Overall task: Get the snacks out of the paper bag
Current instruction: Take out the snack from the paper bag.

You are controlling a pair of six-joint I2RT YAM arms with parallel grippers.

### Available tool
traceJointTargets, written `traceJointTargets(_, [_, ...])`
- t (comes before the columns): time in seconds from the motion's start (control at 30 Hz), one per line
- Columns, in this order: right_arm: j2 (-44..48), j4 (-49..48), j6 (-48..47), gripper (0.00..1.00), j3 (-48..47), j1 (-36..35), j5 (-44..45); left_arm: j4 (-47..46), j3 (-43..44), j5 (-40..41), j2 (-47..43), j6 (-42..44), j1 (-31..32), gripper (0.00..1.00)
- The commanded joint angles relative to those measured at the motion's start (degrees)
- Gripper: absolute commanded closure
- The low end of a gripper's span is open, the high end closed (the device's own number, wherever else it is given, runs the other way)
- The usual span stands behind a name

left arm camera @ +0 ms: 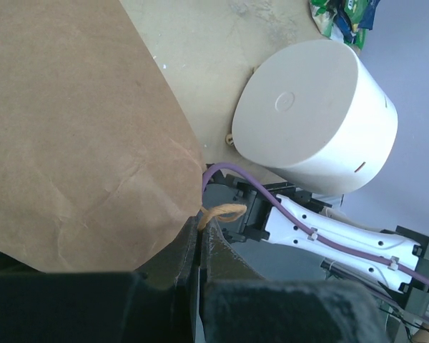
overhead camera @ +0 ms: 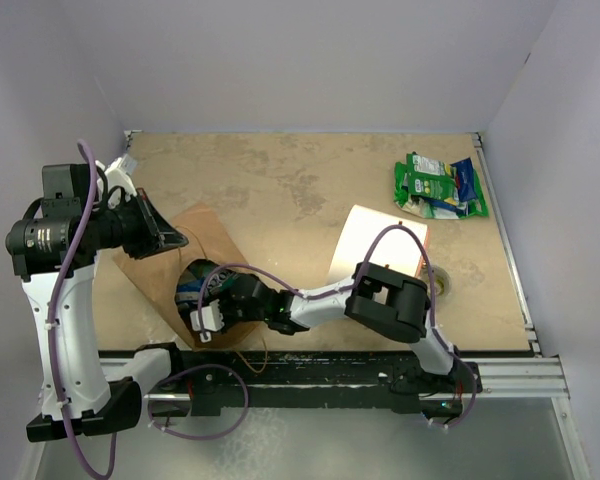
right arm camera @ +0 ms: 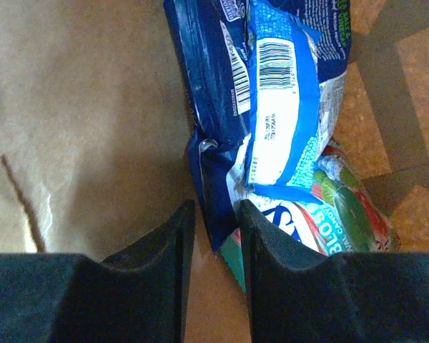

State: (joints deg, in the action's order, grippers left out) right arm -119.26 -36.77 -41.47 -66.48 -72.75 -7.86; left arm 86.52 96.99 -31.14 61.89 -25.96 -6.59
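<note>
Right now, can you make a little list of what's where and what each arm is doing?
bag: lying flat, mouth toward the arms
left gripper: shut on bag's twine handle
right gripper: inside bag, pinching blue packet
pile: green and blue snacks, already out, far right corner
cylinder: white, right of bag

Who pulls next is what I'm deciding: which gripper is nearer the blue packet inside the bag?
Right. The right gripper is inside the bag, its fingers flanking an edge of the blue packet. The left gripper pinches the bag's twine handle, apart from the packet.
</note>
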Motion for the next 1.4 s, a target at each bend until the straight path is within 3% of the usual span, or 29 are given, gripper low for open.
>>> traceJointTargets(0.0, [-1.3,-5.1,1.1,0.66,-4.0,-0.1,1.8,-2.5,2.6,-1.6,0.0,-0.7,0.2,1.0])
traceJointTargets(0.2, [-4.5,-5.9,2.7,0.66,-7.1,-0.1,3.9,-2.3,3.0,-1.4,-0.5,-0.9,0.2,1.0])
traceJointTargets(0.23, [-4.4,-6.2,2.8,0.7,-7.2,-0.1,4.1,-2.3,3.0,-1.3,-0.5,-0.8,0.2,1.0])
traceJointTargets(0.3, [-3.3,-5.9,2.9,0.87,-7.0,-0.1,4.2,-2.2,3.0,-1.0,-0.7,-0.7,0.1,1.0])
traceJointTargets(0.43, [3.1,-3.8,4.3,1.0,-6.2,-0.1,4.3,-2.2,2.3,0.8,-1.2,0.1,0.2,1.0])
traceJointTargets(0.57, [9.6,3.4,9.6,1.0,-6.5,0.0,6.3,-3.0,3.1,2.7,-0.6,0.9,0.2,1.0])
traceJointTargets(0.73, [17.9,12.2,16.3,1.0,-3.5,0.2,-5.7,-4.8,5.9,3.1,1.6,1.3,0.2,1.0])
traceJointTargets(0.83, [22.5,14.7,20.3,1.0,-0.4,0.2,-7.5,-5.9,7.6,3.7,2.4,1.1,0.2,1.0])
traceJointTargets(1.13, [36.1,18.7,30.6,1.0,2.5,0.2,1.4,-10.0,2.0,3.2,-0.2,-2.7,0.2,1.0])
traceJointTargets(1.37, [46.3,29.1,34.5,1.0,-1.8,0.2,9.2,-10.7,-1.4,6.1,-1.1,-4.6,0.2,1.0])
